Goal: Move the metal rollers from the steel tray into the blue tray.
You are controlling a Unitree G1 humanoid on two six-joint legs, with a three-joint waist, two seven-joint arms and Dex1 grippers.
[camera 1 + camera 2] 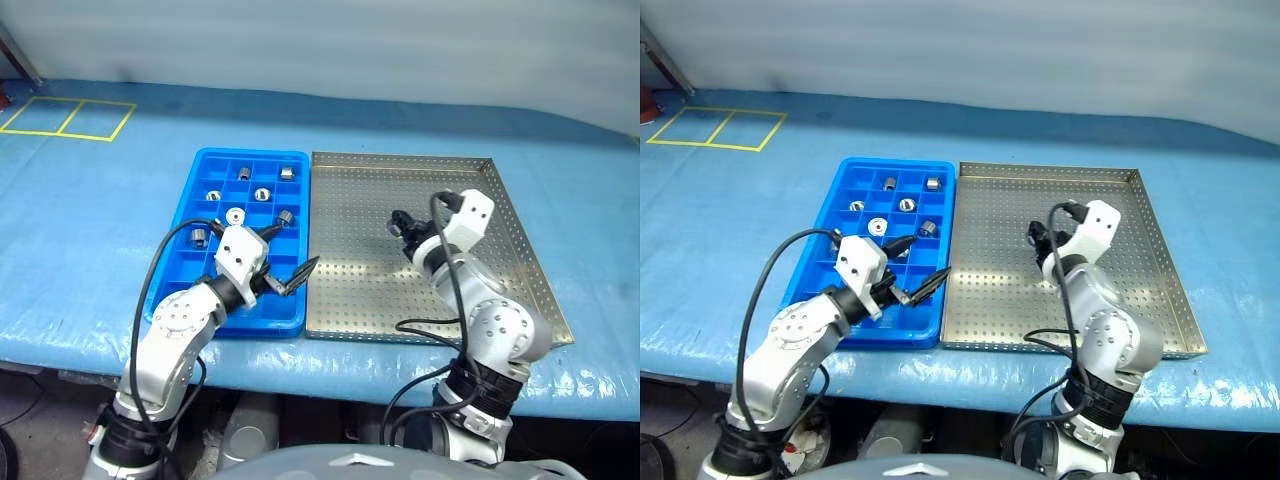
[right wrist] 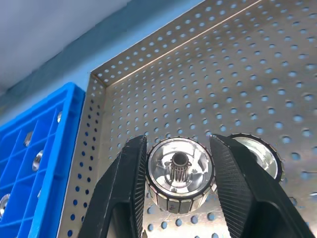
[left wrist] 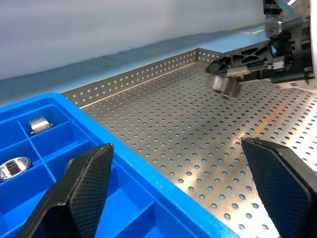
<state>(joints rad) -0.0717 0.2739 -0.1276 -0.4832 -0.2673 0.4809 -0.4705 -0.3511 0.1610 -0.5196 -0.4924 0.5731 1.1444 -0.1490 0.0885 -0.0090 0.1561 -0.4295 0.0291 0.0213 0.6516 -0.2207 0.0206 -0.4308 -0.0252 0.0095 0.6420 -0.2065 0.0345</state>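
The right gripper pinches one roller above the steel tray, whose perforated floor holds another right beside it, low rims on all sides. The left gripper is spread wide over the blue tray at its edge beside the steel tray; the trays sit edge to edge on the tabletop. Other rollers sit in the far compartments.

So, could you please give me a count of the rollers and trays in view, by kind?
Metal rollers: 10 (eight in the blue tray, one held in the right gripper, one on the steel tray)
Trays: 2 (the blue tray and the steel tray)
Total: 12
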